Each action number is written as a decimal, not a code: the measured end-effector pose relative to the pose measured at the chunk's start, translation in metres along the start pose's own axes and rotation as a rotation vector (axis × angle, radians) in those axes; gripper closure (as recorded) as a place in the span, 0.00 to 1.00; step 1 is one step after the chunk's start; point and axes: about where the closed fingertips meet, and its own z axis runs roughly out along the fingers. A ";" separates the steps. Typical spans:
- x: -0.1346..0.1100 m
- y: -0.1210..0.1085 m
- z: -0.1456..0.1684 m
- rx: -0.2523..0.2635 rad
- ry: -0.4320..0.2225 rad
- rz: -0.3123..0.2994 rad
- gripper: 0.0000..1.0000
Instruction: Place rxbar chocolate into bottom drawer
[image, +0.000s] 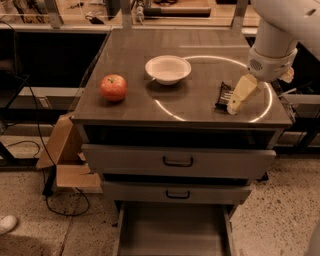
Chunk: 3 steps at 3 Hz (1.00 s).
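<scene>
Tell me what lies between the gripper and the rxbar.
Nothing. In the camera view the gripper sits immediately right of the rxbar, over the cabinet top; whether they touch is unclear. The bowl and apple lie farther left.
</scene>
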 end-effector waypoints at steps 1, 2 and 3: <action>-0.001 -0.003 0.005 0.060 0.029 0.081 0.00; -0.004 -0.004 0.007 0.062 0.017 0.116 0.00; -0.009 -0.003 0.009 0.012 0.027 0.082 0.00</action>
